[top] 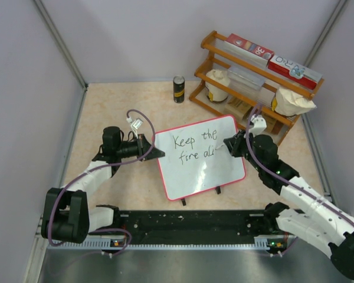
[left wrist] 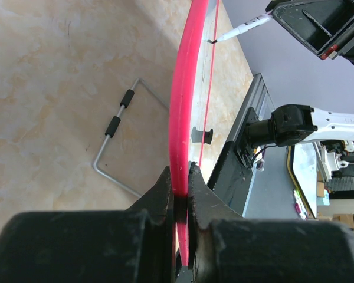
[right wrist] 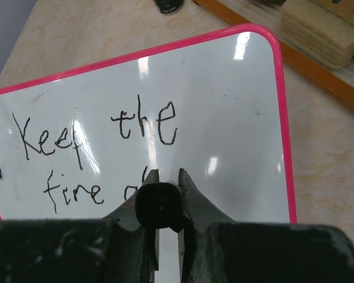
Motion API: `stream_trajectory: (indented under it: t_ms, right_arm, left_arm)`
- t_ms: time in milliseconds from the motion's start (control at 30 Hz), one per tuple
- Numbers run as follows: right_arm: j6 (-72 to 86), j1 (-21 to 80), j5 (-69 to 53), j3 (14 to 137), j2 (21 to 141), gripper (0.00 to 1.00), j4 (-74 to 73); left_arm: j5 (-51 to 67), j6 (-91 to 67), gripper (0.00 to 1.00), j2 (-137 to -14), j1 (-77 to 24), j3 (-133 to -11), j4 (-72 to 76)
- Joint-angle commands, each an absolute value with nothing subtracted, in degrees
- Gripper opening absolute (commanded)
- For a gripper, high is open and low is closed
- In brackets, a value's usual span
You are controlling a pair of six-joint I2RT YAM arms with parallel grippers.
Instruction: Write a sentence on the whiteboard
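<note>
The whiteboard [top: 209, 168] lies tilted in the middle of the table, glossy white with a pink rim. The sentence [top: 194, 148] on it reads "Keep the" over "fire ali" in thin black strokes. My left gripper [top: 156, 152] is shut on the board's left rim [left wrist: 180, 118], seen edge-on between my left gripper's [left wrist: 183, 177] fingers. My right gripper [top: 227, 145] is shut on a marker [left wrist: 248, 26] whose tip meets the board at the end of the second line. In the right wrist view the marker's black end [right wrist: 159, 205] sits in my right gripper [right wrist: 165, 177], hiding the last letters of the sentence [right wrist: 100, 141].
A wooden rack [top: 207, 41] at the back right holds red-and-white boxes and white bags. A black can [top: 179, 89] stands behind the board. A bent wire stand [left wrist: 115, 127] is underneath the board. Two black clips [top: 183, 201] stick out from its near edge.
</note>
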State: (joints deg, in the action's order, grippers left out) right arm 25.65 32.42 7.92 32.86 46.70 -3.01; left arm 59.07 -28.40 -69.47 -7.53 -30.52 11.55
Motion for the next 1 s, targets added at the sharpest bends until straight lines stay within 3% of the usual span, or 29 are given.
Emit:
stream_trajectory:
  t_ms: [0, 967]
  right_arm:
    - [25.1, 31.6, 8.3, 34.9, 48.4, 0.00, 1.6]
    - [26.3, 31.6, 8.4, 28.9, 45.0, 0.00, -3.7]
  left_arm:
    - [52.8, -22.0, 0.00, -69.1, -7.5, -28.9, 9.7]
    - [53.0, -21.9, 0.00, -69.5, -7.5, -29.1, 9.8]
